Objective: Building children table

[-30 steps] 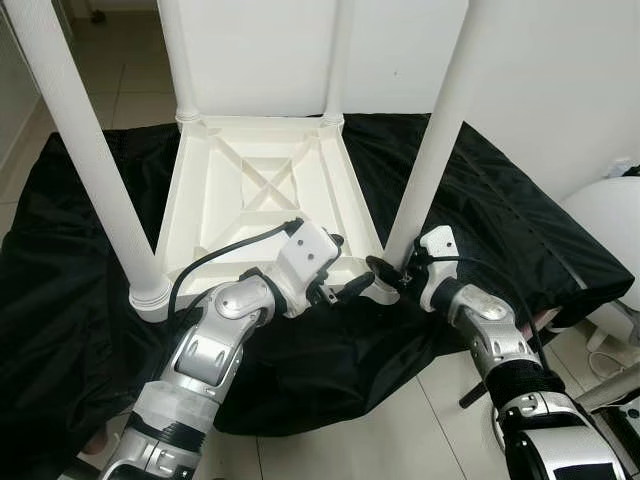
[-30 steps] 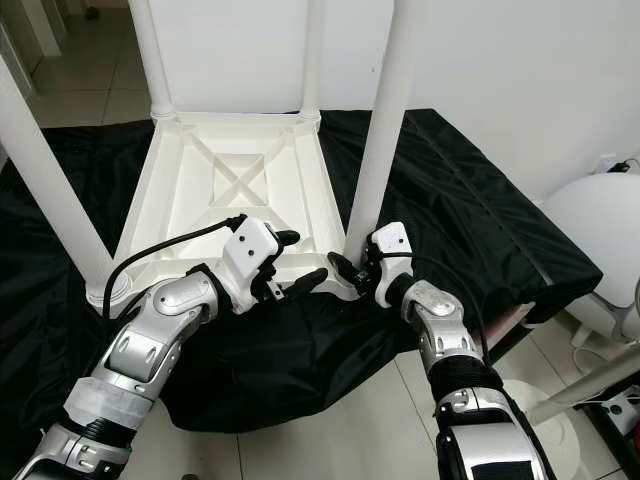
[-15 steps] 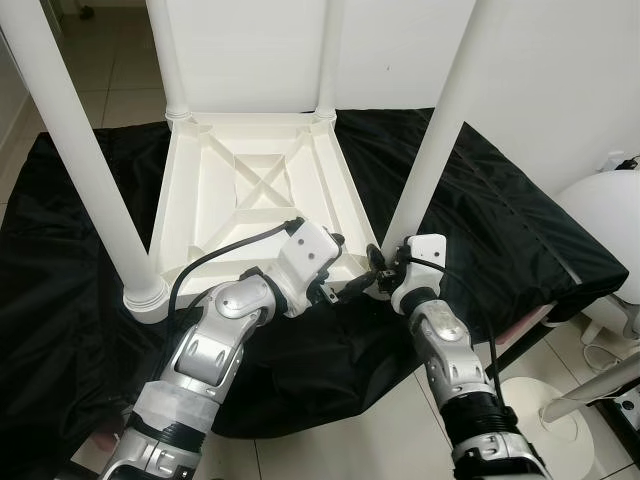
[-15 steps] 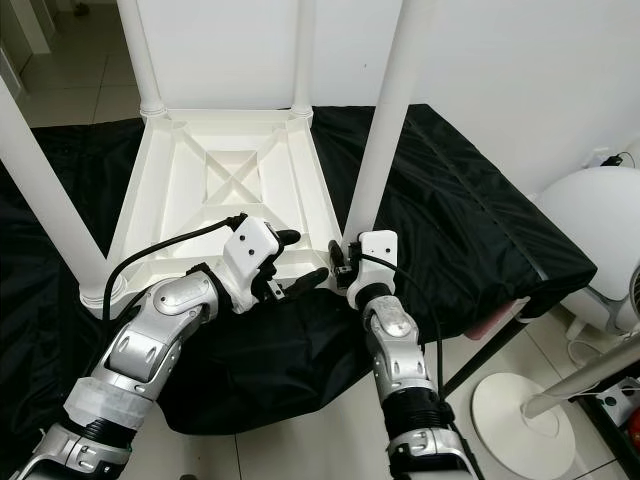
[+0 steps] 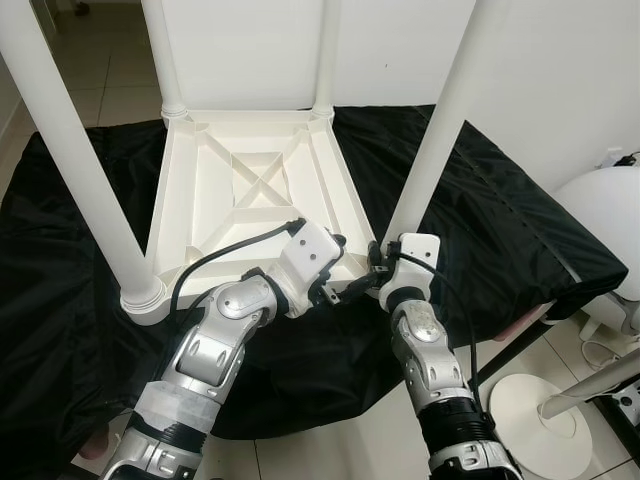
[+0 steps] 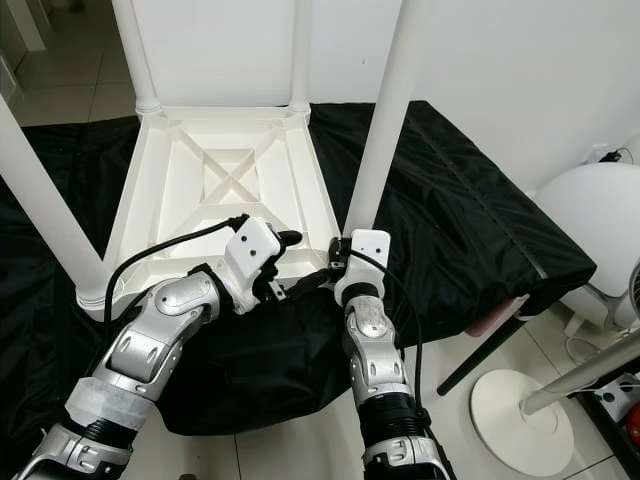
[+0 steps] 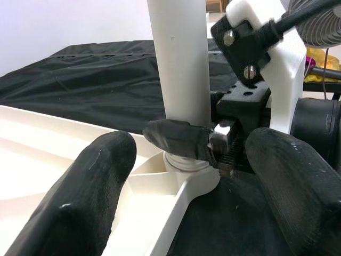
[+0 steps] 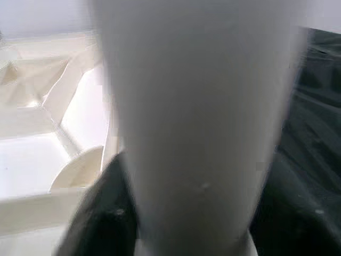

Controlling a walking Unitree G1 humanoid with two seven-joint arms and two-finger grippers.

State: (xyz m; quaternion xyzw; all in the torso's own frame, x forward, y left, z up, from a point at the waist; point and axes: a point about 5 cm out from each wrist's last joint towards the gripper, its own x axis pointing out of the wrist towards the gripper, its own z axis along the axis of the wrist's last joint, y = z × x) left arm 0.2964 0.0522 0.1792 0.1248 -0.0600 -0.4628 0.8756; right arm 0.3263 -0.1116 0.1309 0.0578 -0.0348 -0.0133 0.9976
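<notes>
A white plastic children's table (image 5: 250, 190) lies upside down on a black cloth (image 5: 520, 230) spread over a low surface, its four legs pointing up. At the far left, the near-left leg (image 5: 75, 160) stands in its corner socket. My left gripper (image 5: 340, 288) hovers at the table's near edge, its fingers (image 7: 96, 181) apart and empty, aimed at the base of the near-right leg (image 5: 440, 130). My right gripper (image 6: 335, 262) is at that same corner, its fingers clamped around the bottom of the near-right leg just above the collar (image 7: 184, 162) where it enters the socket; the right wrist view is blurred, with the leg pressed close between the dark fingers. To the right, beyond the cloth's edge, a white fan base (image 5: 545, 420) sits on the tiled floor. I judge the table to be light, stiff, hollow plastic, smooth and somewhat slippery. A leg is best held low, near the socket, where twisting or pushing transfers well; the tall legs give leverage, so a careless shove higher up could tip the whole piece.
</notes>
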